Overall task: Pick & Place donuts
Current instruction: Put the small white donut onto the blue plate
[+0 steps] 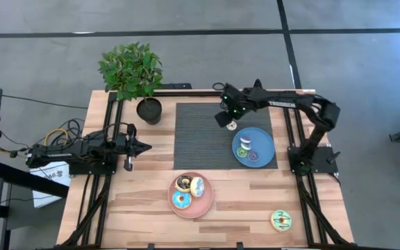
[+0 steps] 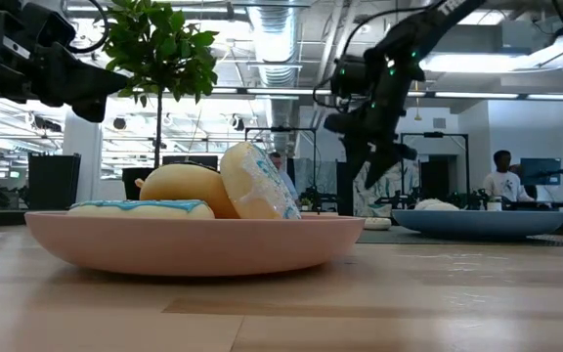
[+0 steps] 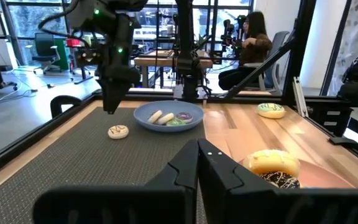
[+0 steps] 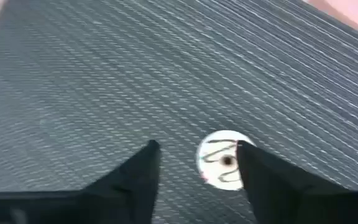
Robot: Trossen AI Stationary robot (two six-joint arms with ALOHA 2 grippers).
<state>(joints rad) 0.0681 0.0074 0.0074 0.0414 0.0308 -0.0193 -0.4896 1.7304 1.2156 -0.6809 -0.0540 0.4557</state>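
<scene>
The right pincer (image 1: 226, 119) is hanging over the dark mat (image 1: 200, 135), near the mat's far right part. Its two fingers (image 4: 135, 180) are spread apart and are holding nothing. A small cream donut (image 1: 232, 126) is lying flat on the mat just under the pincer, beside the round blue plate (image 1: 261, 139). In the right wrist view the cream donut (image 4: 222, 160) is sitting between the fingers, close to one of them, with its hole facing up and thin dark squiggles on top.

Four tiny donuts are on the blue plate: a green one (image 1: 242, 152) and a purple one (image 1: 253, 156) lying flat, and two pale ones tilted up.

Three bigger donuts are sitting on the pink plate (image 1: 203, 201). The blue donut (image 1: 180, 201) is lying flat. The dark brown donut (image 1: 184, 183) and the white donut (image 1: 197, 185) are leaning on each other, tilted up.

One green-yellow donut (image 1: 280, 220) is lying flat on the wooden table (image 1: 242, 201), alone near the front right corner.

The left pincer (image 1: 139, 146) is waiting on the left side of the table, with its fingers pressed together and nothing in them.

A potted plant (image 1: 135, 76) is standing at the back.

No writing can be read.
</scene>
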